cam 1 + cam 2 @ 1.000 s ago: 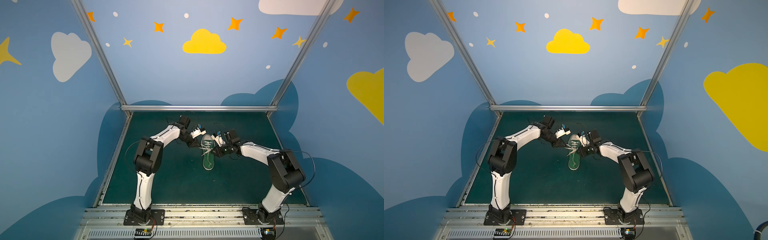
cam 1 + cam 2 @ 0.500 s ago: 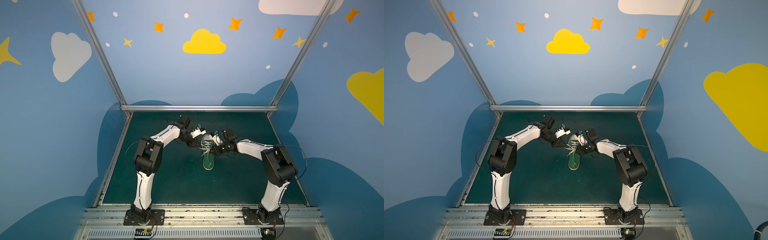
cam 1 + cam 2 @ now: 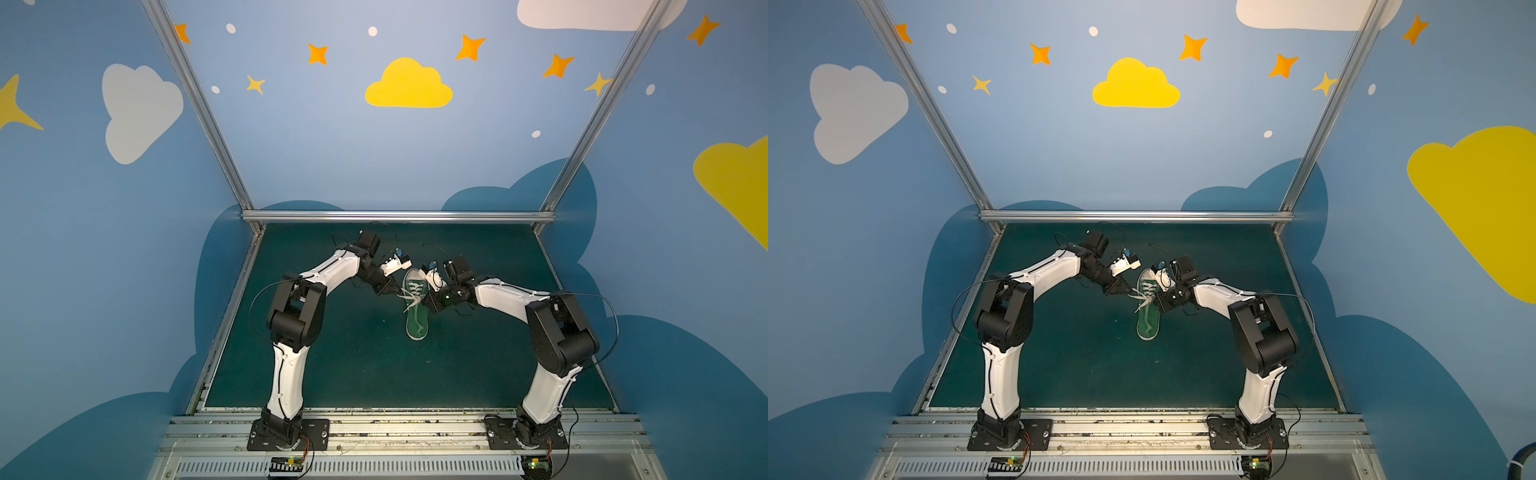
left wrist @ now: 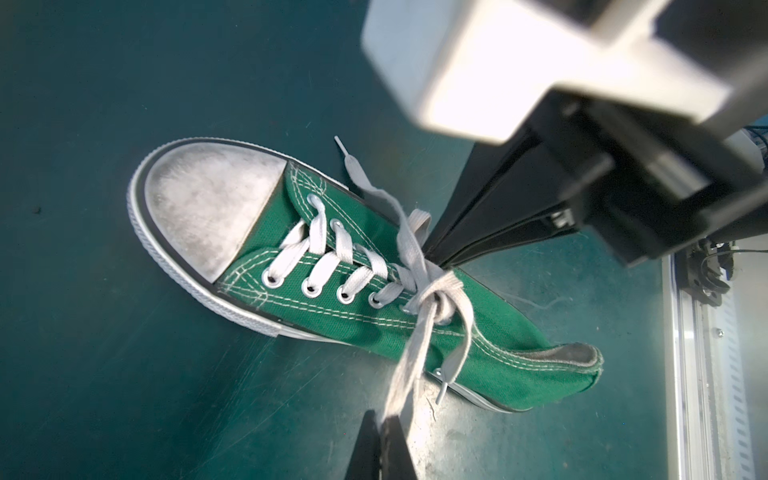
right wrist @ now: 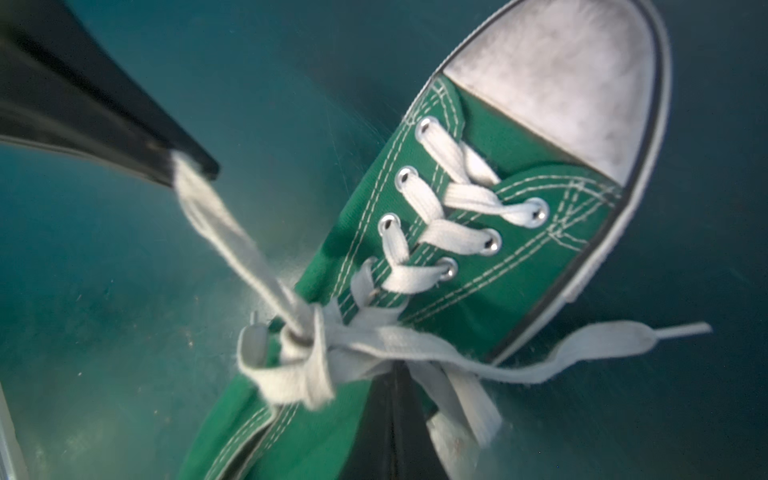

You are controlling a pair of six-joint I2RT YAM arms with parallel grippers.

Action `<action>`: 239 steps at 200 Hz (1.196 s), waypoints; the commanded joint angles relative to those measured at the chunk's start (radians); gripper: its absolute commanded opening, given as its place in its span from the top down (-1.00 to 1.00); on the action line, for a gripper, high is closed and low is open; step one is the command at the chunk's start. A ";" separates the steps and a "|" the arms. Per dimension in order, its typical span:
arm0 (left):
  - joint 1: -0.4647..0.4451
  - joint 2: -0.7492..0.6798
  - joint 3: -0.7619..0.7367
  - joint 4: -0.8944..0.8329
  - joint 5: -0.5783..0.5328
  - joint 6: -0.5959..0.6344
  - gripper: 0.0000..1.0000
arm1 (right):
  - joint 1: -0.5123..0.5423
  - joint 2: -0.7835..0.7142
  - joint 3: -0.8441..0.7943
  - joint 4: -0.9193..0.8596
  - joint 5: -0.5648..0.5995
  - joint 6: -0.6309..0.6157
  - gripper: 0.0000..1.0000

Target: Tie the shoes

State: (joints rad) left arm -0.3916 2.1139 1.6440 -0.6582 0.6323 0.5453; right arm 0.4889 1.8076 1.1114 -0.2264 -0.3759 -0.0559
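Green shoe (image 3: pixel 417 320) laid on surface (image 3: pixel 332 365), laces (image 4: pixel 430 291) pinched tight by left claw (image 4: pixel 384 419) at shoe's nine o'clock, by right claw (image 5: pixel 395 370) at three o'clock.

Your right gripper (image 4: pixel 437 255) has closed now: jaws that stood apart a second ago are pinched on the white lace (image 4: pixel 410 235) beside the knot (image 4: pixel 436 297) on the green sneaker (image 4: pixel 353 328), and that arm's elbow (image 3: pixel 561 332) has swung slightly inward.

Robot lab booth: blue walls (image 3: pixel 332 166) painted with clouds (image 3: pixel 408 85) and stars (image 3: pixel 318 54), aluminium frame (image 3: pixel 399 216), two arms (image 3: pixel 286 374) bolted at near edge of desk (image 3: pixel 353 374).
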 commanded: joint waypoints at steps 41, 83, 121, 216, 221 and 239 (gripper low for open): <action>0.008 0.015 0.024 -0.023 0.010 -0.010 0.93 | 0.008 -0.046 -0.009 -0.031 -0.012 0.016 1.00; 0.008 0.015 0.025 -0.017 -0.022 -0.027 0.93 | 0.008 -0.073 -0.047 -0.040 0.011 0.043 1.00; 0.008 0.004 0.016 -0.002 -0.061 -0.039 0.94 | 0.008 -0.077 -0.058 -0.061 0.021 0.067 1.00; -0.003 0.021 0.031 -0.012 -0.019 -0.030 0.93 | 0.013 -0.073 -0.032 -0.087 -0.031 0.025 0.64; -0.003 0.022 0.031 -0.013 -0.019 -0.031 0.93 | 0.013 -0.073 -0.026 -0.091 -0.026 0.021 0.61; -0.004 0.022 0.033 -0.014 -0.019 -0.031 0.93 | 0.012 -0.052 0.009 -0.118 -0.020 0.002 0.57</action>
State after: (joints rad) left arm -0.3943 2.1139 1.6489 -0.6563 0.5903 0.5117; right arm 0.4957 1.7641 1.0676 -0.3126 -0.4023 -0.0208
